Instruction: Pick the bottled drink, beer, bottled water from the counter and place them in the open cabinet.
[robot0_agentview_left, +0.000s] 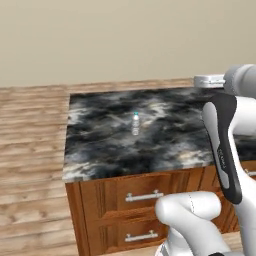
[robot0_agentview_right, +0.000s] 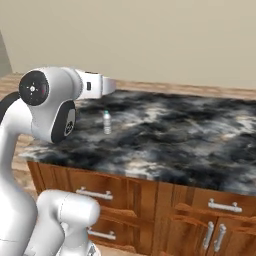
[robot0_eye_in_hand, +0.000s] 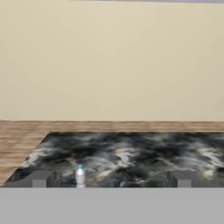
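Small clear ribbed water bottle (robot0_agentview_left: 135, 123) with blue-green cap and pale label, standing upright near the middle of the counter (robot0_agentview_left: 100, 150), toward its left half, well back from the front edge. Glossy black, grey and white marbled slab on a reddish wooden base with grey bar drawer handles (robot0_agentview_left: 144, 196). Gripper (robot0_eye_in_hand: 111, 178) fingers spread wide apart, holding nothing, above the counter.
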